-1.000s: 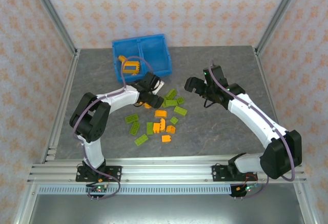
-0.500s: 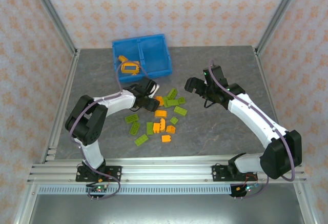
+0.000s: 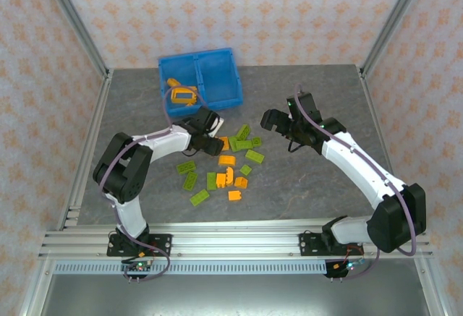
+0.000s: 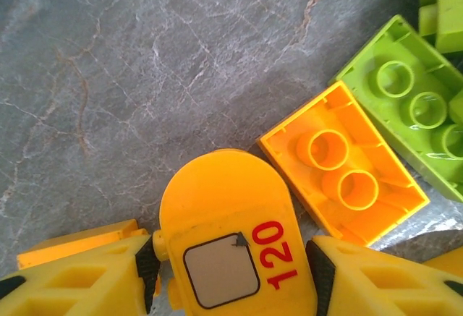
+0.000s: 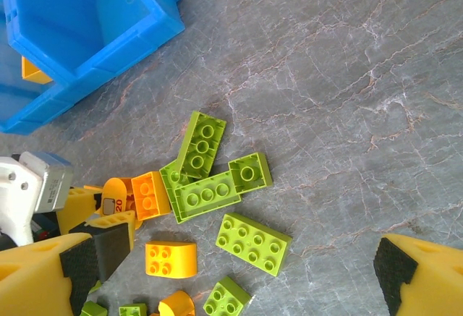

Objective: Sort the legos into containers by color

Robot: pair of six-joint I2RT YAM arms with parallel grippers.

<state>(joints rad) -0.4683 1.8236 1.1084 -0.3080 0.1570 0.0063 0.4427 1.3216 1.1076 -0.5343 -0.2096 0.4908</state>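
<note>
Down at the pile, the left arm (image 3: 155, 141) lies folded low, its elbow raised near the desk's (image 3: 304, 193) left edge and its forearm stretched rightward. The right arm (image 3: 362, 168) rises from its base, bends at the near right and slants up and left, ending just right of the pile.

One blue bin (image 3: 236, 77) with two compartments stands at the far side of the desk. Its left compartment holds a larger orange piece (image 3: 184, 97) and one small orange brick (image 3: 172, 82). On the desk I count about ten lime green legos (image 3: 254, 157) and about seven orange legos (image 3: 227, 160); some overlap, so the count is loose.

The left pincer (image 4: 231, 272) is about half closed around a rounded orange piece (image 4: 224, 215) marked 120, with one dark pad against each of its sides. That piece lies on the desk at the pile's left edge, touching an orange brick (image 4: 340, 175) that has a green brick (image 4: 405, 92) beside it. The right pincer (image 3: 281, 128) hangs spread to its widest above the desk, gripping nothing and touching nothing.
</note>
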